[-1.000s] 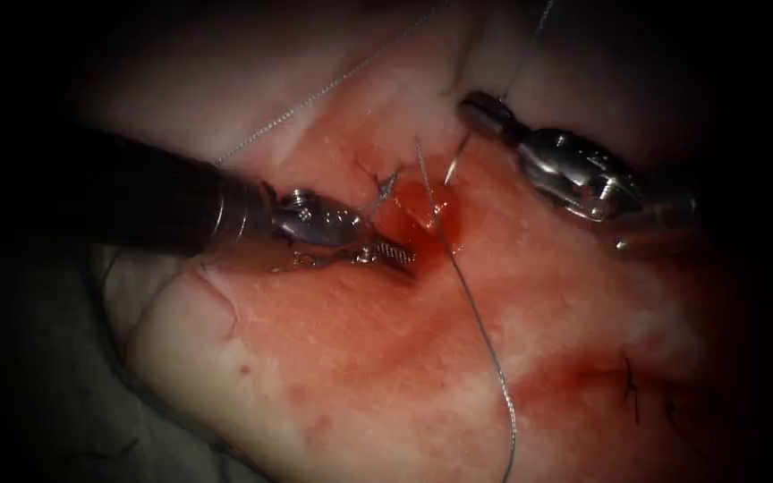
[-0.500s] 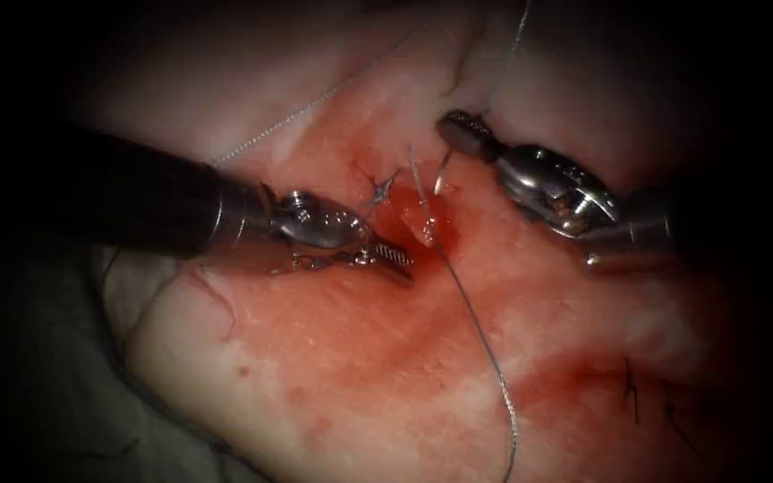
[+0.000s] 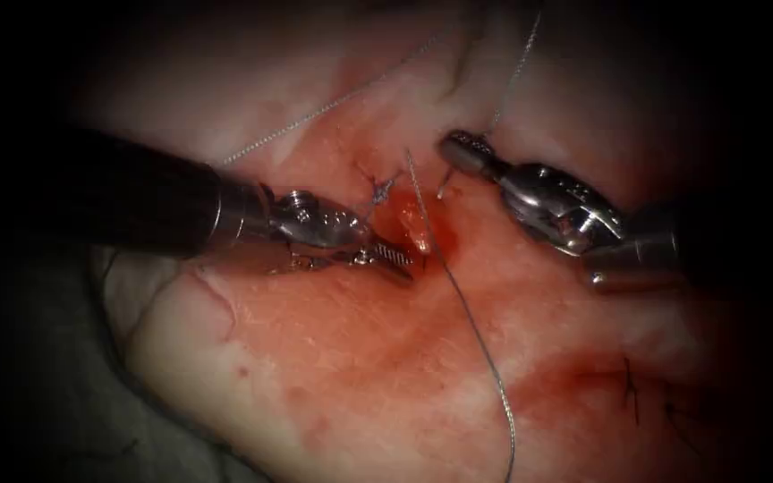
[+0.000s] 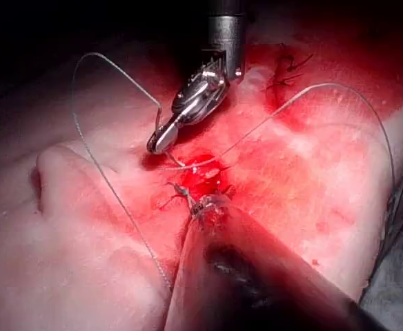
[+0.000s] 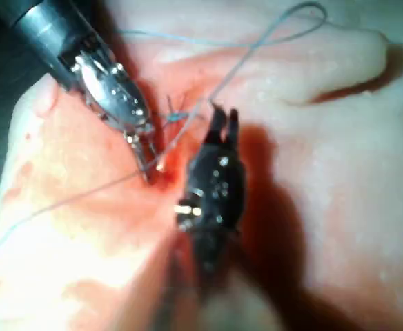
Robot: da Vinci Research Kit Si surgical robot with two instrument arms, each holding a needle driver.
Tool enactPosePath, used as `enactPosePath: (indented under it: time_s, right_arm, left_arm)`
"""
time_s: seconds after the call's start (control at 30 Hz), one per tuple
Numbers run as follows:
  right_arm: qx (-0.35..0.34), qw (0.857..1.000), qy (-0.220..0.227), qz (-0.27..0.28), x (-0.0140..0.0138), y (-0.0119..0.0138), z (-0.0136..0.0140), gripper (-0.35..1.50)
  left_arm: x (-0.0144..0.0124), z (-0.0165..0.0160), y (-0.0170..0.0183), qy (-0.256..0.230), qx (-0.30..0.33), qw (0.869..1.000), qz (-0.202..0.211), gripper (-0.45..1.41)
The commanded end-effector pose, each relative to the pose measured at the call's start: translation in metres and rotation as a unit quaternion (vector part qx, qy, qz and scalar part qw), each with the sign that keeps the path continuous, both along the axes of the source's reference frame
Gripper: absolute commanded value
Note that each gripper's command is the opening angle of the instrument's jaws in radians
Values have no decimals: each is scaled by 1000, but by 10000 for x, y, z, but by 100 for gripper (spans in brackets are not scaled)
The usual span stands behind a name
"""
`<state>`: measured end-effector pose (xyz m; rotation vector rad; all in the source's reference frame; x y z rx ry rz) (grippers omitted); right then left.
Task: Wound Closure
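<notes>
Right tool (image 3: 456, 148): jaws pressed together on the needle (image 3: 452, 177), near its thread end as far as I can judge. The point hangs down at the right lip of the cut (image 3: 422, 228); I can't tell if it has entered.

Left tool (image 3: 385, 252): jaws spread, holding nothing, tips at the cut's left lip.

Risks:
- The thin steel needle could swivel in a grip so far back.
- The serrated left jaws could tear the soft lip or snag the thread (image 3: 485, 349), which crosses the cut towards the tissue's near edge.
- Red fluid (image 3: 458, 241) hides the entry point.

Tissue (image 3: 315, 358) pale, moist, yielding. Thread fine, wiry, looping. A bluish knot (image 3: 382, 188) sits left of the cut; dark cut ends (image 3: 630, 386) lie near the right edge.
</notes>
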<state>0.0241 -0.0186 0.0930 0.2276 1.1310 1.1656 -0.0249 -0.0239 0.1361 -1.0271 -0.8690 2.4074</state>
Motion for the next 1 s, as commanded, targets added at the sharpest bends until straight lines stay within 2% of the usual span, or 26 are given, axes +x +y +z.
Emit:
enactPosePath:
  time_s: [0.03,0.2,0.33,0.63,0.77,0.87,1.0]
  right_arm:
    - [7,1000,4,2,9,-9,3,-35]
    - [45,999,29,3,13,-17,1,-35]
    - [76,996,52,-19,14,-24,1,-35]
    - [91,992,70,-50,23,-45,-6,-35]
    - [92,992,72,-48,23,-40,-8,-35]
    - [89,993,68,-33,16,-21,-7,72]
    - [75,995,60,-35,12,-10,-7,81]
  left_arm:
    - [-5,5,-5,0,1,1000,0,20]
    - [-5,5,-4,0,1,1000,0,20]
    - [-4,5,-4,-1,2,1000,1,20]
    - [-4,4,-4,-1,2,1000,1,20]
    - [-4,4,-4,-1,2,1000,1,20]
    - [-4,4,-4,-1,2,1000,1,20]
    - [-3,4,-4,-1,2,1000,1,20]
